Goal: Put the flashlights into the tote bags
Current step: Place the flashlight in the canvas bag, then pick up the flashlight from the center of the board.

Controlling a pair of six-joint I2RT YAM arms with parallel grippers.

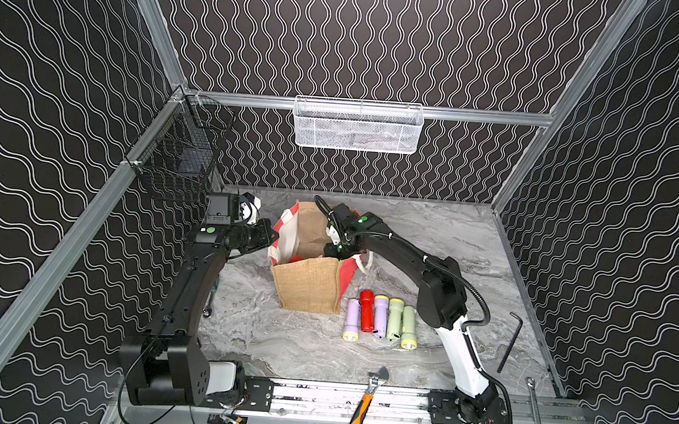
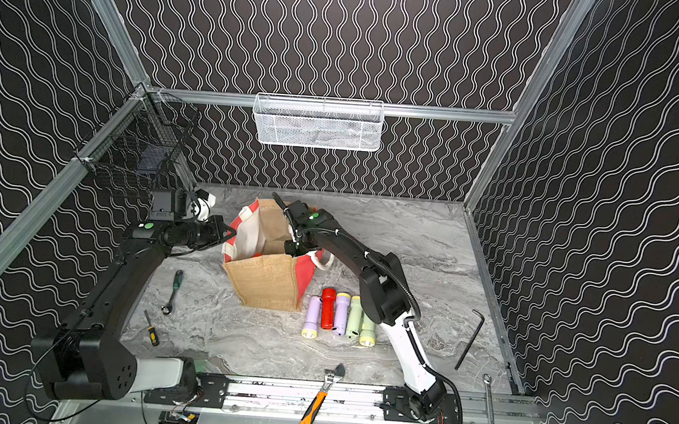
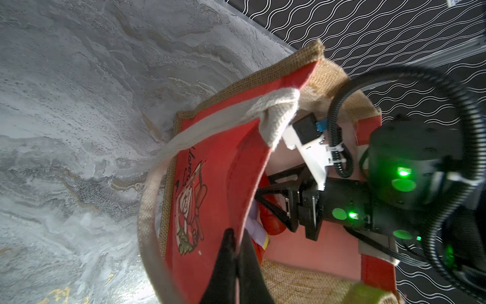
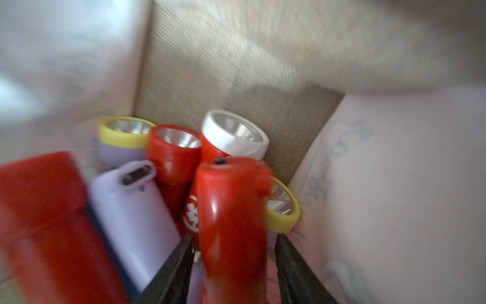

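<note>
Red flashlight (image 4: 231,210) sits between the right gripper (image 4: 234,237) fingers, deep inside the tote bag (image 1: 308,284). Jaws parted, thin gap showing at one finger, so not squeezing it; view is blurred. Just past the fingertips, packed against the jute wall with heads showing: lilac yellow-headed flashlight (image 4: 121,142), plain red flashlight (image 4: 173,155), white-headed red flashlight (image 4: 234,139). Lilac flashlight tail (image 4: 136,210) just beside the jaws, another yellow head (image 4: 282,208) on the other side.

Left gripper (image 3: 238,237) clenched on the bag's red printed wall at the rim, white handle (image 3: 223,115) looped near it.

Outside the bag, well apart from both jaws, a row of five flashlights (image 1: 380,316) lies side by side on the marble table (image 1: 263,338): lilac, red, lilac, two pale green.

Farther out: orange-handled adjustable wrench (image 1: 365,403), hex key (image 1: 511,341), spanner (image 1: 536,415), ratchet wrench (image 2: 172,291), small screwdriver (image 2: 151,328). White mesh basket (image 1: 357,126) hangs on the back wall.
</note>
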